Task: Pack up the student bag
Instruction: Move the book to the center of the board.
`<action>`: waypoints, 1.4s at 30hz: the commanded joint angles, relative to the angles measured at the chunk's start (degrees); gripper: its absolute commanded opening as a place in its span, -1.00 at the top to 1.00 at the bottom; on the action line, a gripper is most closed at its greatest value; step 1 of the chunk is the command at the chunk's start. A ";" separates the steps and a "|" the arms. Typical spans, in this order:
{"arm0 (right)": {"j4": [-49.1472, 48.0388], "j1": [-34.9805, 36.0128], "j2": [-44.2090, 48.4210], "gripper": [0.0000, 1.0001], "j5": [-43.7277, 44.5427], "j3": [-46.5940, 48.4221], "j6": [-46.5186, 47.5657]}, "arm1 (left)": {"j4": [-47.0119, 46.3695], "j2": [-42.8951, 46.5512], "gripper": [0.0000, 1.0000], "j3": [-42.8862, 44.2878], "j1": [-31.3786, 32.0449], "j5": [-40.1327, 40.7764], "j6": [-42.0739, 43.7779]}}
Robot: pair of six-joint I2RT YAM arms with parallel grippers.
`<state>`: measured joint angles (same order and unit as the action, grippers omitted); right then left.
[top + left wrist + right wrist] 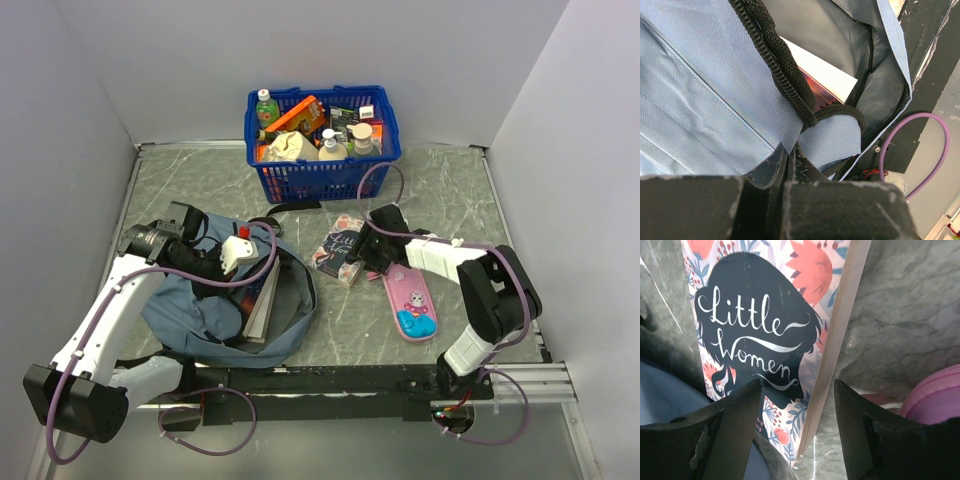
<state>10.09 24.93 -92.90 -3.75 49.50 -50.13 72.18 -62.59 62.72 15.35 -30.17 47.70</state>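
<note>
The student bag [205,315] lies open at the left, grey-blue, with a book [262,305] standing inside it. My left gripper [238,258] is shut on a fold of the bag's fabric [830,137] beside the black zip [785,65], holding the opening up; the white page edge of the book [825,75] shows inside. A "Little Women" book [338,250] lies flat on the table. My right gripper [797,390] hangs open over its near corner, one finger [740,410] above the cover [760,325] and the other finger [855,410] over bare table.
A pink pencil case [410,303] lies just right of the book and shows at the edge of the right wrist view as the pencil case [935,400]. A blue basket [378,165] full of bottles and packets stands at the back. Grey walls close in the table.
</note>
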 commanded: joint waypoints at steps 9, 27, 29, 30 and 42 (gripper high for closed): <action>-2.71 0.82 2.29 -0.31 -1.79 5.52 -2.61 | -0.81 -0.08 0.98 0.21 0.29 -2.26 0.55; -4.90 2.41 2.82 -0.28 -0.73 5.44 -3.92 | -1.25 0.19 0.98 -0.93 0.29 -2.35 0.90; -3.42 2.41 2.03 -0.28 -0.21 5.70 -4.28 | -1.08 0.27 0.98 -0.84 0.29 -2.35 0.90; -2.45 2.41 1.94 -0.28 0.14 5.70 -4.19 | -0.99 0.36 0.98 -0.84 0.29 -2.35 0.99; -1.21 2.41 2.12 -0.26 1.99 2.44 -2.87 | -1.34 0.80 0.98 -1.54 0.38 -2.61 0.90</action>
<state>8.49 26.87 -91.31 -3.60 51.72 -53.10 70.91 -62.63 61.91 15.46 -30.44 47.59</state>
